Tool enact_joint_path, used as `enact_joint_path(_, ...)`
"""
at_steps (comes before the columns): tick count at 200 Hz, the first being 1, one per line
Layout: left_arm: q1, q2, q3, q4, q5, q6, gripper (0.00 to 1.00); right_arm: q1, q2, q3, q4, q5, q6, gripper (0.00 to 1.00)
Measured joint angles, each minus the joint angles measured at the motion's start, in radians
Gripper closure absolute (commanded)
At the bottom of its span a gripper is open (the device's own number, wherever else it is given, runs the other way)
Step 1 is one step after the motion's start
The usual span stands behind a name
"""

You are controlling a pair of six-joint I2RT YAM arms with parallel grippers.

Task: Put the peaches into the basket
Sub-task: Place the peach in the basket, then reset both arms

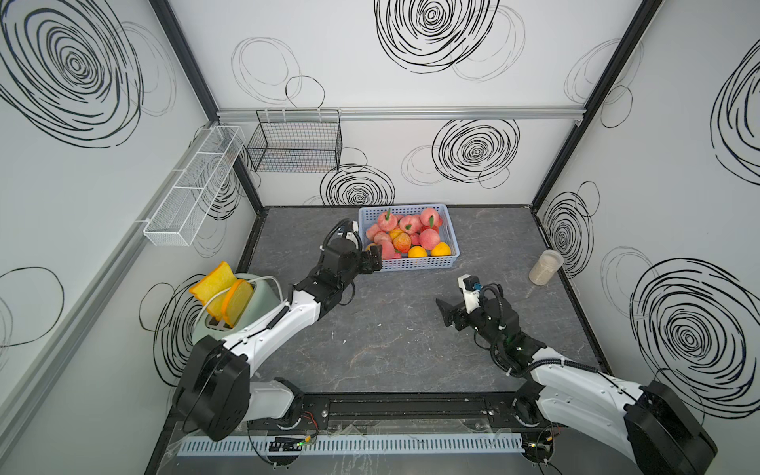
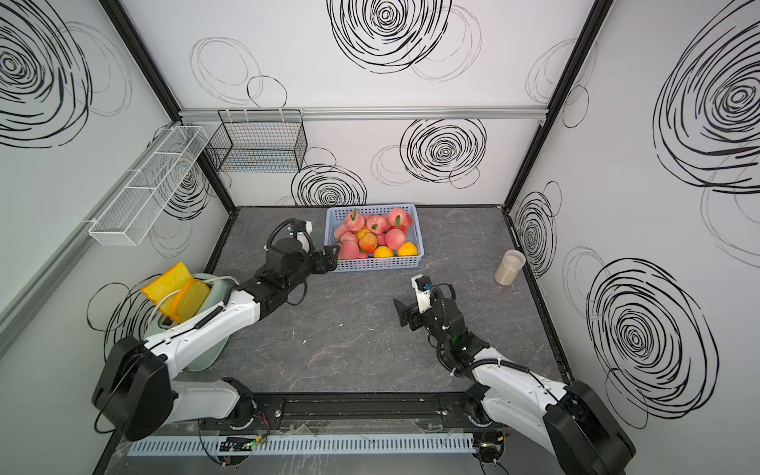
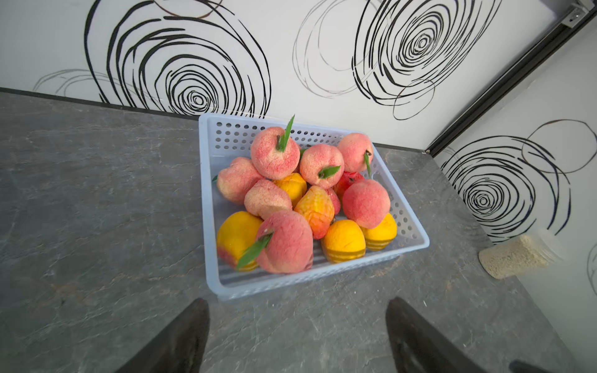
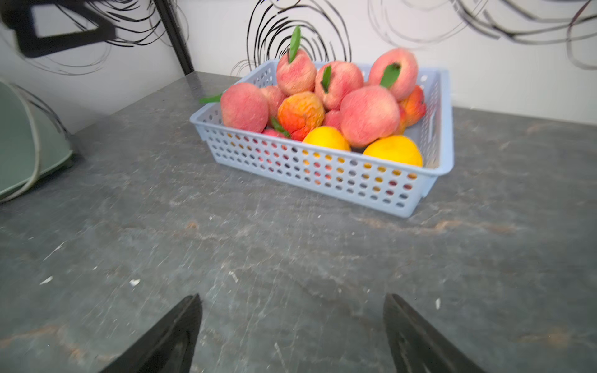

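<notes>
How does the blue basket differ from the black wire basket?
The blue basket is plastic with round holes; the black wire basket is a thin wire grid. The blue basket stands on the table, full of peaches; the black wire basket hangs on the back wall. Both are rectangular, open-topped.

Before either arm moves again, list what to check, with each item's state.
1. left pincer open and empty: ok.
2. right pincer open and empty: ok.
3. peaches all inside the basket, none on the table: ok, as far as both top views show.
4. basket sitting flat: ok.
5. heaped peaches settled, none about to roll out: cannot tell.
6. jar apart from both arms: ok.
</notes>
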Motion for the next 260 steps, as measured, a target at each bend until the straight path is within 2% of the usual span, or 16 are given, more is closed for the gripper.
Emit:
enact_joint_path(22, -0.008, -0.090, -0.122, 0.013, 0.031, -0.011, 0.09, -0.067, 0.058, 0.097, -0.005, 0.063, -0.016, 0.04)
enact_joint_path(36, -0.018, -0.151, -0.197, 0.018, 0.041, -0.017, 0.08, -0.156, 0.091, 0.132, -0.003, 0.072, -0.021, 0.00)
enact_joint_path(57, -0.028, -0.226, -0.274, 0.018, 0.048, -0.022, 0.06, -0.283, 0.138, 0.157, 0.001, 0.074, -0.050, 0.01)
enact_joint_path(96, -0.033, -0.278, -0.336, 0.030, 0.040, -0.032, 0.04, -0.459, 0.165, 0.120, 0.074, 0.016, -0.103, 0.01)
enact_joint_path(127, -0.034, -0.269, -0.366, 0.047, -0.001, -0.028, 0.03, -0.580, 0.190, 0.002, 0.242, -0.040, -0.119, 0.01)
enact_joint_path(161, -0.033, -0.214, -0.369, 0.072, -0.043, -0.014, 0.03, -0.615, 0.288, -0.096, 0.438, -0.062, -0.131, 0.01)
enact_joint_path(201, -0.025, -0.208, -0.372, 0.095, -0.077, 0.023, 0.02, -0.629, 0.442, -0.111, 0.635, -0.089, -0.135, 0.01)
enact_joint_path(225, -0.005, -0.208, -0.373, 0.110, -0.094, 0.044, 0.00, -0.635, 0.512, -0.108, 0.678, -0.109, -0.136, 0.01)
enact_joint_path(260, 0.029, -0.208, -0.373, 0.161, -0.129, 0.104, 0.02, -0.640, 0.516, -0.108, 0.714, -0.117, -0.136, 0.01)
